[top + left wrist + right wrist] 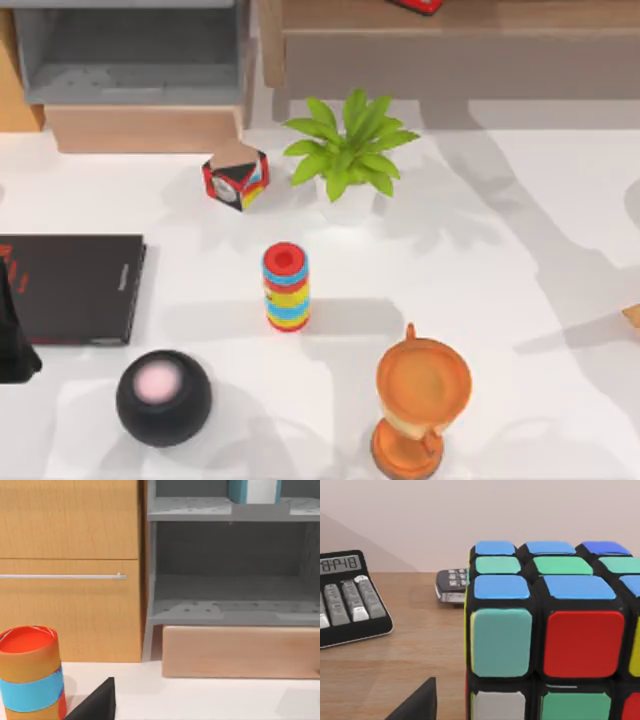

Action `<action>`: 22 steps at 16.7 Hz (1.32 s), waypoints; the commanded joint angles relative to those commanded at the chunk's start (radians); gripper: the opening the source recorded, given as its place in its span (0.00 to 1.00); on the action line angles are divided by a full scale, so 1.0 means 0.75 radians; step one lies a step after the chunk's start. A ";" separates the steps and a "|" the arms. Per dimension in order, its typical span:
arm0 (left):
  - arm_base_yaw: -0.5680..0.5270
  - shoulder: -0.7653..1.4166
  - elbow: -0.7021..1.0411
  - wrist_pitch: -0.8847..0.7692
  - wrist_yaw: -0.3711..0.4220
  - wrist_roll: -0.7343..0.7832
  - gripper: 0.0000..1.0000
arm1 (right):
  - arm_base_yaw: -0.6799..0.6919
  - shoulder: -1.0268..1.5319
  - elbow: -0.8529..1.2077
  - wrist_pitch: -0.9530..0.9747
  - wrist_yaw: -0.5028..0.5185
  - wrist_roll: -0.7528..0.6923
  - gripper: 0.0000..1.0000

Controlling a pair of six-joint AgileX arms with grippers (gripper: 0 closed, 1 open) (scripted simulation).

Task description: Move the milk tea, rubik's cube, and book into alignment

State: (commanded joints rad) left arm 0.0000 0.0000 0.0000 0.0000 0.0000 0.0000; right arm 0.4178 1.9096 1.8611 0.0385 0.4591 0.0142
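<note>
Rubik's cube (552,630) stands closest to the right wrist camera, on a wooden surface, its black grid framing blue, green, teal, red, yellow and white stickers. A dark finger tip of the right gripper (417,704) pokes into that view just beside the cube; whether its claw is apart or together I cannot tell. Behind the cube lies a small grey keypad device (451,586), and off to one side a black calculator (347,597) with a lit display.

Near the left wrist camera stands an orange ring stack (31,672) with a blue band and a red top, on the white table (210,700), with a dark finger tip of the left gripper (97,704) next to it; its claw state also cannot be told. Farther back are a pale wooden block (240,651), a grey shelf unit (230,592) and a wooden cabinet (70,567). On the upper shelf sits the book (239,490), teal with white pages.

From above, the table's near edge carries a black sphere (163,397) and an orange trophy (418,405). Mid-table stands the striped ring stack (286,287), with a black slab (72,288) at the left. Farther back sit a small tan-topped box (235,178) and a potted plant (348,150).
</note>
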 joint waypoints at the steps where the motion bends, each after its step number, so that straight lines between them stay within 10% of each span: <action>1: 0.000 0.000 0.000 0.000 0.000 0.000 1.00 | -0.007 -0.024 -0.024 -0.001 -0.008 0.000 1.00; 22: 0.000 0.000 0.000 0.000 0.000 0.000 1.00 | -0.476 -2.277 -2.215 -0.045 -0.523 -0.016 1.00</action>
State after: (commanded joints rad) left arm 0.0000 0.0000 0.0000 0.0000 0.0000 0.0000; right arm 0.0608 0.2015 0.2002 0.0045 0.0670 0.0019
